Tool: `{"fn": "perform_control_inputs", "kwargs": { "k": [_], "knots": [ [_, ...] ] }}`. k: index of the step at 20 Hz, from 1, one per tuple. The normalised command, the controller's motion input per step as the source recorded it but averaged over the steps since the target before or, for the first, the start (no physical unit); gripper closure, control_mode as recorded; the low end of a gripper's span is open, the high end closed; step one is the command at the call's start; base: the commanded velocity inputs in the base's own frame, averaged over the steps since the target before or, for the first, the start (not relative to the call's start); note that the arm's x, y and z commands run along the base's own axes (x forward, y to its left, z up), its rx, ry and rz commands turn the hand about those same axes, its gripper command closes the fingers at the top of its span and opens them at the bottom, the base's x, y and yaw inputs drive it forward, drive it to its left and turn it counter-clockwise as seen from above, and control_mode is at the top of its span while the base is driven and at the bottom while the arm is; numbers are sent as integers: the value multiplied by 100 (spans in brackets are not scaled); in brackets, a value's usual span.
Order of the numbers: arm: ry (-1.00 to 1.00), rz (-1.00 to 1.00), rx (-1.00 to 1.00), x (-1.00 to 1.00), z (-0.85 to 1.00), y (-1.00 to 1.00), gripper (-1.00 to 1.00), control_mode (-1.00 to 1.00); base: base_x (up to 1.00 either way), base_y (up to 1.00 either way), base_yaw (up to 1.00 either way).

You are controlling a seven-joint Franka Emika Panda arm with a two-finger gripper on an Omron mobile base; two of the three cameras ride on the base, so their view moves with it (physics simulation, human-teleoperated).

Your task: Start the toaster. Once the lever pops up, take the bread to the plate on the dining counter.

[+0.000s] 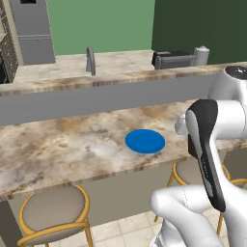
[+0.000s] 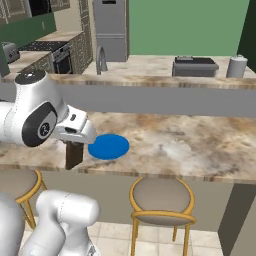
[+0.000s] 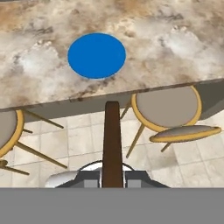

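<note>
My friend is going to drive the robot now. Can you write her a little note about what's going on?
Gripper: shut on the bread, a thin dark brown slice held edge-on between the fingers.
Plate: blue, bare, lying flat on the dining counter.
Bread and gripper hang at the counter's near edge, beside the plate and not yet over it, above the stools.
Toaster: on the far worktop behind the ledge.
Done: bread taken out and carried across.
Left: move forward over the plate, lower, let go.
</note>
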Motion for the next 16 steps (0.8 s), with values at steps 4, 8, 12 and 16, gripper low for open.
{"fn": "perform_control_inputs", "kwargs": {
  "k": [4,8,12,16],
  "knots": [
    [0,23,7,100,-67,0,100,-100,0,0,0],
    [0,16,5,98,-51,0,100,-100,0,0,0],
    [-10,5,3,65,-25,0,100,-100,0,0,0],
    [-14,0,0,54,-12,0,100,-100,0,0,0]
  ]
}}
